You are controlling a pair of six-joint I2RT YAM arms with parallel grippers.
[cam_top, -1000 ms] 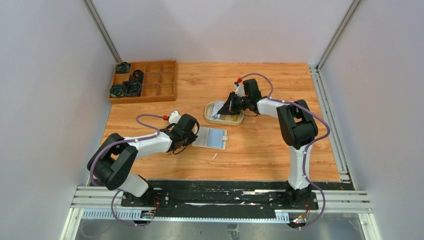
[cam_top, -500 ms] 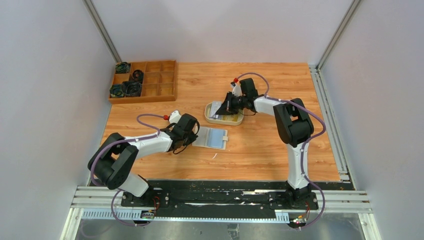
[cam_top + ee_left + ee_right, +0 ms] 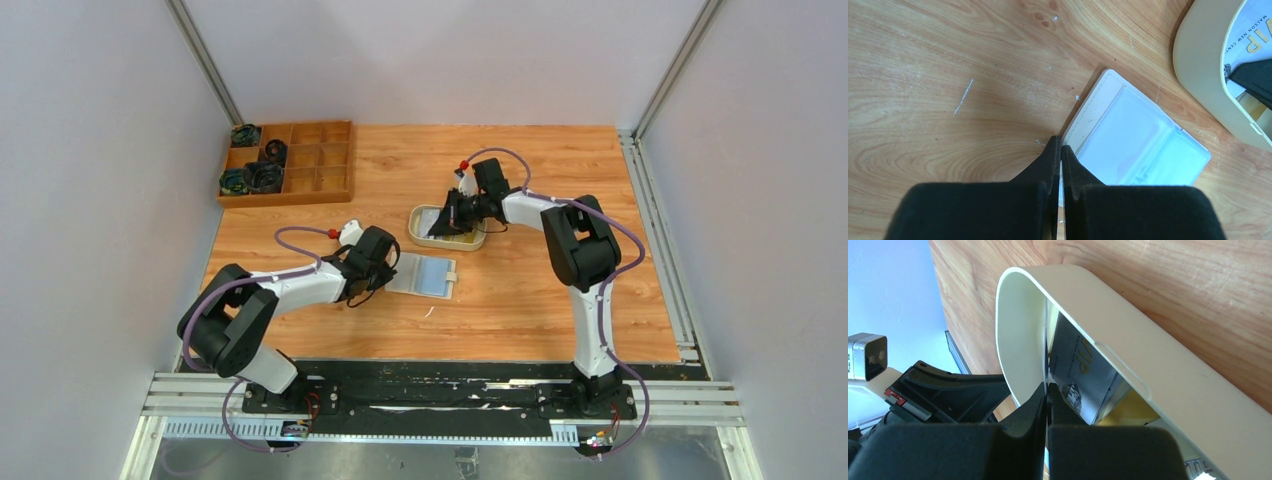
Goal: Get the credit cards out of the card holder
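Since the cards are meant to end up outside the wallet, the wood-grain table (image 3: 520, 300) is set with a landing spot: an oval beige tray (image 3: 1128, 340) with a smooth raised rim, well apart from the wooden compartment box (image 3: 310, 165) in the far left corner. Near the tray, the card holder (image 3: 1138, 145) is spread open and flat, its stitched cream border framing a glossy pale-blue pocket; no card can be made out in it. It is judged to be pinned by the left gripper (image 3: 1061, 150), whose 2 black fingers are pressed together, tips seemingly pinching the wallet's edge to stop it sliding. Inside the tray, credit cards (image 3: 1083, 385) are seen leaning: a pale one printed "VIP" and a yellow one beneath. The right gripper (image 3: 1046, 390) is poised at the tray, jaws closed; a thin pale card (image 3: 1044, 350) appears to be pinched edge-on between them, presumably for release there.
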